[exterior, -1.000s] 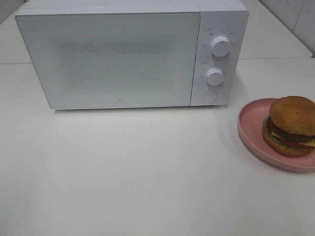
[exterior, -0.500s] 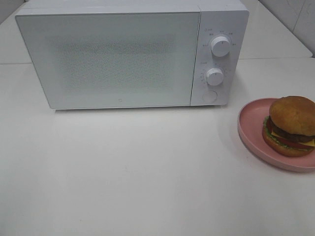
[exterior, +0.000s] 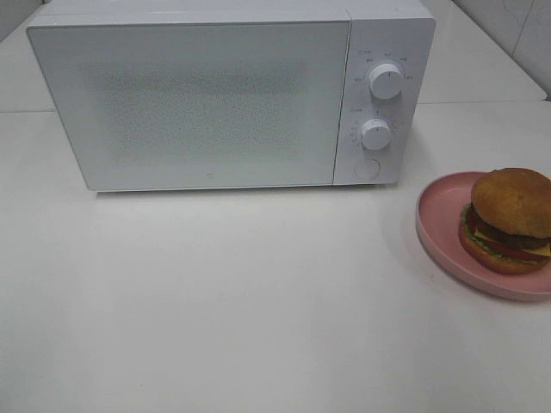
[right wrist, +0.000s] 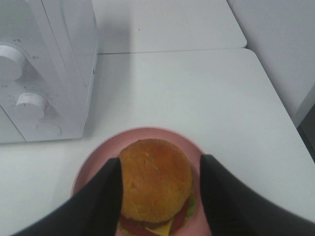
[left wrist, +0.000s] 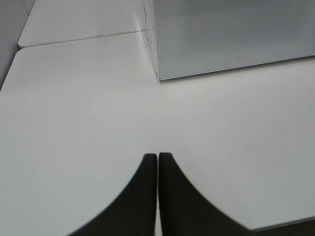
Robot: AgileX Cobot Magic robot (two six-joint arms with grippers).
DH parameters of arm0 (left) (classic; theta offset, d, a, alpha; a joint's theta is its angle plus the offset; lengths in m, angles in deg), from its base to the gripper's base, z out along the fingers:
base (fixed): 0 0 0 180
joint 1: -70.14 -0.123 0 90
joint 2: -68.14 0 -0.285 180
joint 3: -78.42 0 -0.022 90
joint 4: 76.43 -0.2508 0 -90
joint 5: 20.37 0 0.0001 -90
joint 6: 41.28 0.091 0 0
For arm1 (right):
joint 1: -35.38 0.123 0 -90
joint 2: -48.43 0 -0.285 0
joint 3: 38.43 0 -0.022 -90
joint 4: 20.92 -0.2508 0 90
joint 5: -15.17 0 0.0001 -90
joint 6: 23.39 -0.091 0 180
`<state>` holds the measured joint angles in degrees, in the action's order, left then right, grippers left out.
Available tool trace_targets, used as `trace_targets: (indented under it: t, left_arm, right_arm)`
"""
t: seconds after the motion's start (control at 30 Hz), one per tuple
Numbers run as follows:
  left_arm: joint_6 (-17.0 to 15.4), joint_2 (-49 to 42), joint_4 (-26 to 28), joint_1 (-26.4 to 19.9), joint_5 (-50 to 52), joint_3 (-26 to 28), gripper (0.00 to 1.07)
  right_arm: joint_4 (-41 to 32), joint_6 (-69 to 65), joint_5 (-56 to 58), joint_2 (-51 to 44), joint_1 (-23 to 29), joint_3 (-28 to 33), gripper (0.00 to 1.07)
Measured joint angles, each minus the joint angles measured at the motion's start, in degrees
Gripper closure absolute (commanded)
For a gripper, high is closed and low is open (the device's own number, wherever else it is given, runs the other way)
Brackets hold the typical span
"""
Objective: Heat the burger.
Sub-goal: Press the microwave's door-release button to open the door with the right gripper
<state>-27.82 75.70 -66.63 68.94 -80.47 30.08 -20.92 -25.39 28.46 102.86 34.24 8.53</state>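
Note:
The burger (exterior: 510, 219) sits on a round pink plate (exterior: 439, 206) on the right of the table, golden bun on top, with cheese, tomato and lettuce showing at its side. In the right wrist view my right gripper (right wrist: 160, 161) is still above and short of the burger (right wrist: 155, 179). Neither finger (right wrist: 106, 191) is against the bun. My left gripper (left wrist: 157, 156) is shut with nothing in it, over bare table in front of the microwave's left corner. Neither gripper shows in the exterior view.
A white microwave (exterior: 207, 103) stands at the back with its door closed. Two knobs (exterior: 386, 80) (exterior: 375, 133) and a round button (exterior: 368, 168) are on its right panel, close to the plate. The table edge runs well to the right of the plate.

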Motion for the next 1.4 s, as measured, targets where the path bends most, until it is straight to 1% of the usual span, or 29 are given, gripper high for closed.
trace_targets:
  t: [0.03,0.1,0.13,0.17,0.2,0.23,0.3,0.43,0.53,0.57,0.6,0.63,0.67,0.7,0.73,0.8,0.83,0.87,0.9,0.93,0.97,1.0,1.03,1.07,1.13,1.17,1.2,1.23,1.4]
  left_arm:
    - [0.0,0.0,0.0,0.0,0.0,0.0,1.06]
    - [0.0,0.0,0.0,0.0,0.0,0.0,1.06]
    - [0.0,0.0,0.0,0.0,0.0,0.0,1.06]
    - [0.0,0.0,0.0,0.0,0.0,0.0,1.06]
    - [0.0,0.0,0.0,0.0,0.0,0.0,1.06]
    - [0.0,0.0,0.0,0.0,0.0,0.0,1.06]
    - [0.0,0.0,0.0,0.0,0.0,0.0,1.06]
    - [0.0,0.0,0.0,0.0,0.0,0.0,1.06]
    - [0.0,0.0,0.0,0.0,0.0,0.0,1.06]
    - [0.0,0.0,0.0,0.0,0.0,0.0,1.06]
    - [0.0,0.0,0.0,0.0,0.0,0.0,1.06]
    - [0.0,0.0,0.0,0.0,0.0,0.0,1.06]
    - [0.0,0.0,0.0,0.0,0.0,0.0,1.06]
    - [0.0,0.0,0.0,0.0,0.0,0.0,1.06]
    - [0.0,0.0,0.0,0.0,0.0,0.0,1.06]
    - [0.0,0.0,0.0,0.0,0.0,0.0,1.06]
    - [0.0,0.0,0.0,0.0,0.0,0.0,1.06]
    - [0.0,0.0,0.0,0.0,0.0,0.0,1.06]
    - [0.0,0.0,0.0,0.0,0.0,0.0,1.06]
    - [0.0,0.0,0.0,0.0,0.0,0.0,1.06]
    - [0.0,0.0,0.0,0.0,0.0,0.0,1.06]
    - [0.0,0.0,0.0,0.0,0.0,0.0,1.06]
    - [0.0,0.0,0.0,0.0,0.0,0.0,1.06]
    - [0.0,0.0,0.0,0.0,0.0,0.0,1.06]
    - [0.0,0.0,0.0,0.0,0.0,0.0,1.06]
    - [0.0,0.0,0.0,0.0,0.0,0.0,1.06]
    - [0.0,0.0,0.0,0.0,0.0,0.0,1.06]
    - [0.0,0.0,0.0,0.0,0.0,0.0,1.06]
    - [0.0,0.0,0.0,0.0,0.0,0.0,1.06]
  right_arm:
    - [0.0,0.0,0.0,0.0,0.0,0.0,0.7]
    - [0.0,-0.2,-4.1,2.7,0.0,0.0,0.88]
    - [0.0,-0.2,-4.1,2.7,0.0,0.0,0.88]
    - [0.0,-0.3,-5.1,3.7,0.0,0.0,0.92]
    - [0.0,-0.4,-6.9,5.6,0.0,0.0,1.0]
    - [0.0,-0.4,-6.9,5.6,0.0,0.0,1.0]
    - [0.0,-0.5,-9.2,8.3,0.0,0.0,1.07]
    - [-0.9,-0.7,-11.6,10.4,0.2,0.0,1.07]
    - [-1.7,-0.9,-13.6,11.3,2.2,0.0,1.07]
    - [-1.8,-0.9,-14.5,11.4,3.6,0.0,1.07]
    - [-2.2,-0.9,-16.4,11.5,6.6,0.0,1.07]
    - [-2.2,-0.9,-16.4,11.5,6.6,0.0,1.07]
    - [-2.3,-0.9,-17.6,11.8,8.5,0.0,1.07]
    - [-2.3,-0.9,-19.5,12.4,12.4,0.0,1.07]
    - [-2.3,-0.9,-19.5,12.4,12.4,0.0,1.07]
    - [-2.8,-0.9,-21.8,13.8,17.9,0.0,1.07]
    - [-2.8,-0.9,-21.8,13.8,17.9,0.0,1.07]
    - [-2.9,-1.0,-23.1,15.2,21.1,0.0,1.07]
    - [-2.9,-1.2,-23.8,16.2,22.7,0.0,1.07]
    - [-2.9,-1.2,-23.8,16.2,22.7,0.0,1.07]
    - [-2.9,-2.4,-25.4,18.4,25.8,0.0,1.07]
    - [-2.9,-2.4,-25.4,18.4,25.8,0.0,1.07]
    - [-2.9,-2.9,-26.2,19.5,27.0,0.0,1.07]
    - [-2.9,-4.6,-28.4,22.2,29.8,0.1,1.07]
    - [-2.9,-5.2,-29.3,23.3,30.8,0.1,1.07]
    - [-2.9,-5.9,-31.4,26.2,32.9,0.1,1.07]
    - [-2.9,-5.9,-31.4,26.2,32.9,0.1,1.07]
    - [-2.9,-6.6,-33.4,29.2,35.0,0.1,1.06]
    - [-2.9,-6.8,-36.4,34.2,37.3,0.1,1.05]
